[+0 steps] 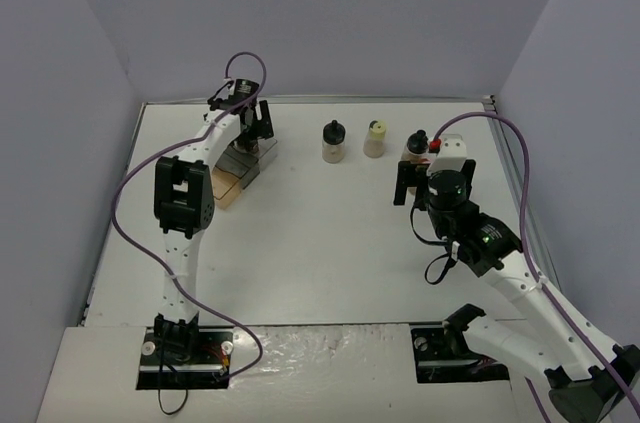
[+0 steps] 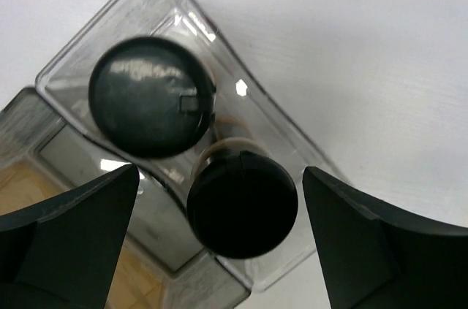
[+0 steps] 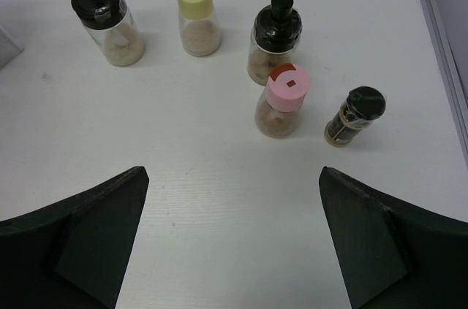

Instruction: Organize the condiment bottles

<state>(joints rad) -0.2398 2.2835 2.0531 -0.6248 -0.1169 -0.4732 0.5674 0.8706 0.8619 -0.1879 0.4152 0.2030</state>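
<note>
Currently, the left gripper point(image 2: 221, 174) gapes over two upright black-capped jars point(image 2: 150, 97); the right gripper point(image 3: 232, 172) gapes before five upright condiment bottles point(image 3: 199, 24) near the far edge.

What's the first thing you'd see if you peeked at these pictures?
Probably the bright caps: a pink-capped jar and a yellow-capped jar stand among three black-capped jars on the white table, ahead of the open right gripper. At the back left, the open left gripper hovers above two dark-capped jars sitting in a clear tray.
</note>
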